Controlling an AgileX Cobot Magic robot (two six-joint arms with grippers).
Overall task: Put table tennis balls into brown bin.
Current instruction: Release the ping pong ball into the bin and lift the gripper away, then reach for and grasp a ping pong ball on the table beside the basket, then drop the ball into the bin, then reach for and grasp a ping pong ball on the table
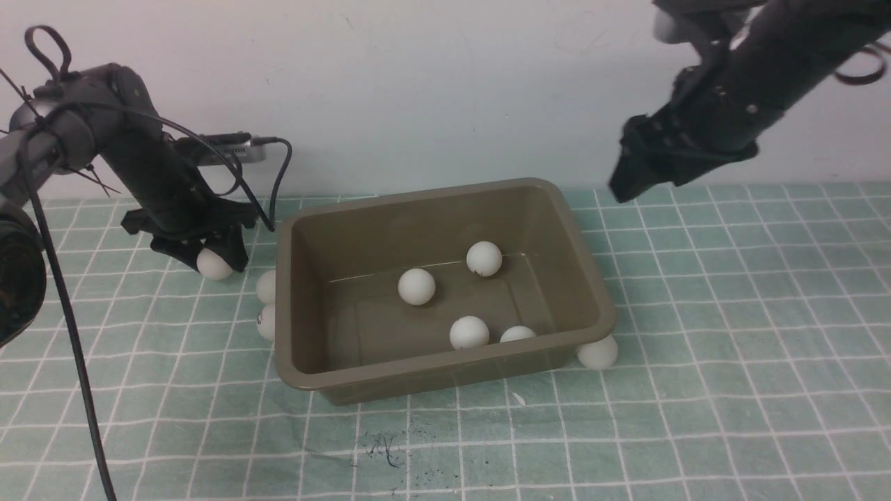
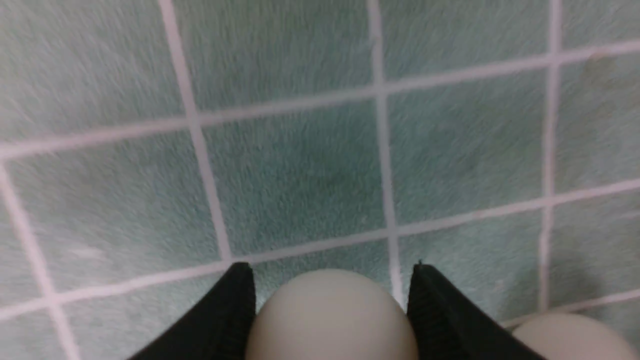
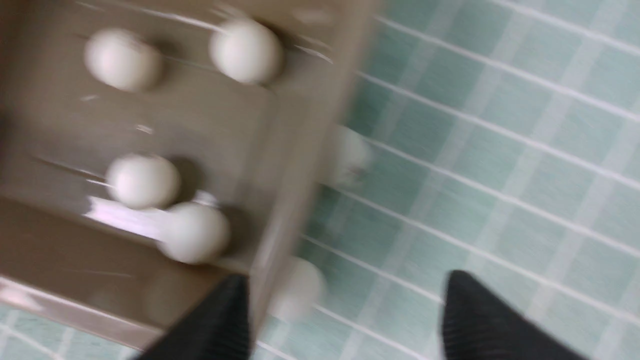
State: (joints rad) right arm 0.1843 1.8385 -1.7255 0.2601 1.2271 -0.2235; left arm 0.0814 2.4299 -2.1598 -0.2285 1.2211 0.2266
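1. Olive-brown glossy bin (image 1: 418, 367) on green checked worktop (image 1: 731, 313), four matte white table tennis balls (image 1: 417, 286) inside, four just outside its walls.
2. Left hand (image 1: 213, 264) clamped on another ball (image 2: 330, 315).
3. Right hand (image 1: 630, 177) aloft, fingers (image 3: 480, 320) apart.

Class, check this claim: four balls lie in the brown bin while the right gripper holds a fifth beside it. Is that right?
Wrong arm: the left gripper holds the fifth ball beside the brown bin, as the front view shows. The right gripper hangs open, empty. Four balls lie inside.
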